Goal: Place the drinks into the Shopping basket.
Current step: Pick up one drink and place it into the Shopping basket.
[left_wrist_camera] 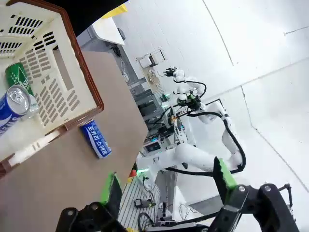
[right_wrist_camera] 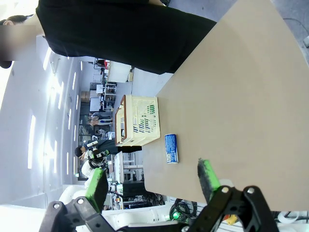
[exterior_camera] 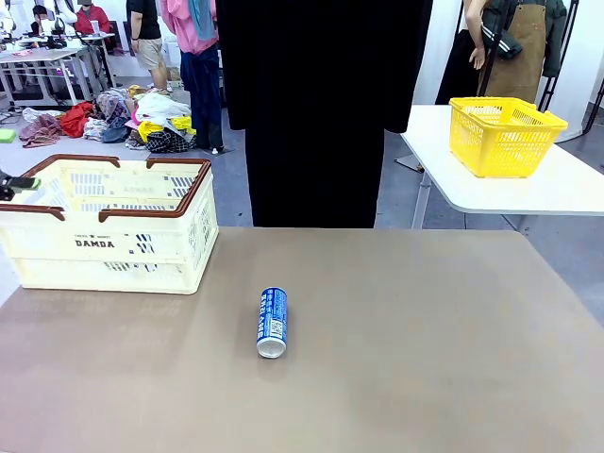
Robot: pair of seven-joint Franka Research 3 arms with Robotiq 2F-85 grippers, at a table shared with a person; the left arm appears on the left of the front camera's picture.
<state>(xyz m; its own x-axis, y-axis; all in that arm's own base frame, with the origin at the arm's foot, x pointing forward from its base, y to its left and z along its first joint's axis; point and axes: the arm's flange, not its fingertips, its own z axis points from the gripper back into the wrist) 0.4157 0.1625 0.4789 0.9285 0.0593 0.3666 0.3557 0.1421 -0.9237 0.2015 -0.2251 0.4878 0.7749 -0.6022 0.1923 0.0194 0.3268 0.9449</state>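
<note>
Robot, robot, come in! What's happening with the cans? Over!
Both end effectors open, empty. Green can and a blue can inside the Shopping basket. Another blue can lying on table. Nothing blocking it.

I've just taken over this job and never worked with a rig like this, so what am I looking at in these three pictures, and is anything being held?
You have two robot arms at a table, with a person in black standing at the far side.

The wide picture comes from a fixed camera between the arms. It shows a cream shopping basket on the left and one blue can lying on its side on the bare tabletop.

The other two pictures come from cameras on the wrists, so they look tilted. The left gripper, near the basket, has its jaws wide open with nothing between them. Its view looks into the basket, where a green can and another blue can already lie. The right gripper is open and empty too, well back from the table.

So nothing is held, and one can remains outside.
</note>
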